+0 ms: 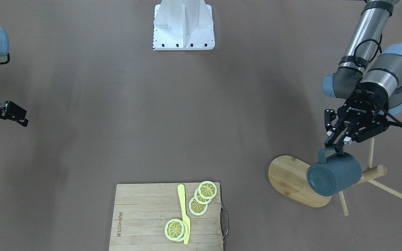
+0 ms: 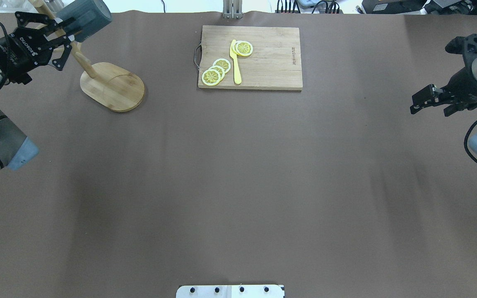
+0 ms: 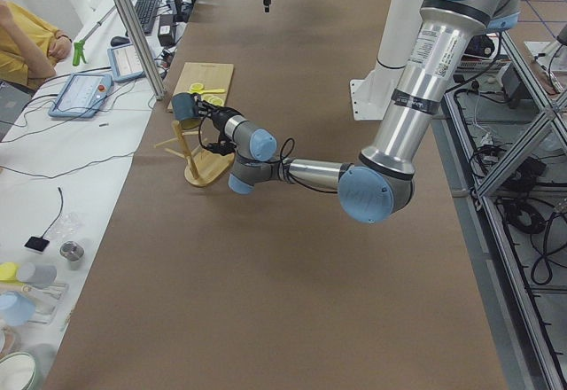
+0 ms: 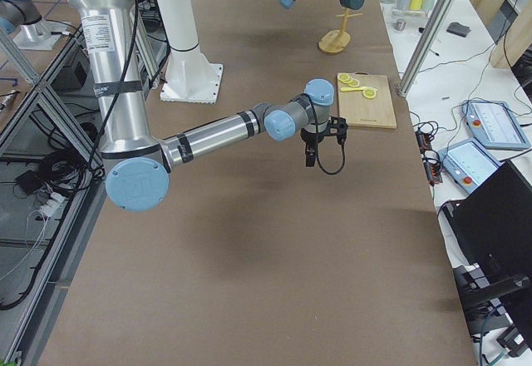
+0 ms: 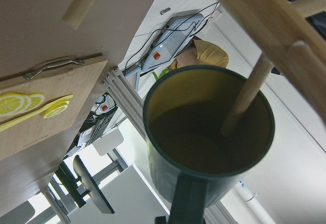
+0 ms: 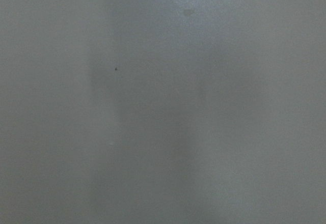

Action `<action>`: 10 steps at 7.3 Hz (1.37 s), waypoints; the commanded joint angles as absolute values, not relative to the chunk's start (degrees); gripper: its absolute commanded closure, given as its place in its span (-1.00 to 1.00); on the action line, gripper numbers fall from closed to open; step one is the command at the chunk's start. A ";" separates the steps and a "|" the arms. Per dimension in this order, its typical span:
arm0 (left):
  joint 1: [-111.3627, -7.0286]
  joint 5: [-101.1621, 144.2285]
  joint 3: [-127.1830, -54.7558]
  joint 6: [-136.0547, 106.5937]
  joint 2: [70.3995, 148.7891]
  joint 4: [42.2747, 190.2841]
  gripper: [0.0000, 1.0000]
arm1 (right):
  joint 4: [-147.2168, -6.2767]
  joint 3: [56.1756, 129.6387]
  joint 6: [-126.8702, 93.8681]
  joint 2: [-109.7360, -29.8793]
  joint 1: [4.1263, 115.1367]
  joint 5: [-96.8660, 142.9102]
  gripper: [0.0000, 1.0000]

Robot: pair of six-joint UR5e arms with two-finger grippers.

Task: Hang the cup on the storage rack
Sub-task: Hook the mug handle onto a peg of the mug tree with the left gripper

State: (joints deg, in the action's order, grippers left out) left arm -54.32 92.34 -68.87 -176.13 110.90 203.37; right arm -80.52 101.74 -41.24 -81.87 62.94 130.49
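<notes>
Right now the left gripper (image 1: 337, 143) is pinching the cup (image 1: 333, 174) shut by its handle, holding it sideways above the storage rack (image 1: 291, 177). A peg (image 5: 249, 96) is poking into its mouth. Looks like it's mid-hang, so next it's letting go of the cup, leaving it on the peg.

the left arm (image 1: 368, 31) reaches out to the far left end of the table, forearm bent down and wrist turned sideways. the left gripper (image 1: 337, 143) is raised off the surface, its fingers pinched on the handle of the cup (image 1: 333, 174). the right arm (image 4: 216, 129) stretches low across its own side, wrist bent downward. the right gripper (image 2: 427, 98) hangs above the table; how its fingers stand is unclear.
</notes>
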 commanded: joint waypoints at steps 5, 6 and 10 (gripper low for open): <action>-54.40 92.72 -67.94 -176.22 110.57 204.78 0.07 | -80.51 101.34 -41.40 -81.74 62.40 130.43 -1.00; -54.49 92.90 -67.94 -176.13 110.48 205.48 -0.27 | -80.51 101.34 -41.40 -81.74 62.40 130.43 -1.00; -54.58 95.16 -72.05 -164.77 103.04 213.66 -0.97 | -80.51 101.25 -40.69 -81.91 62.66 130.52 -1.00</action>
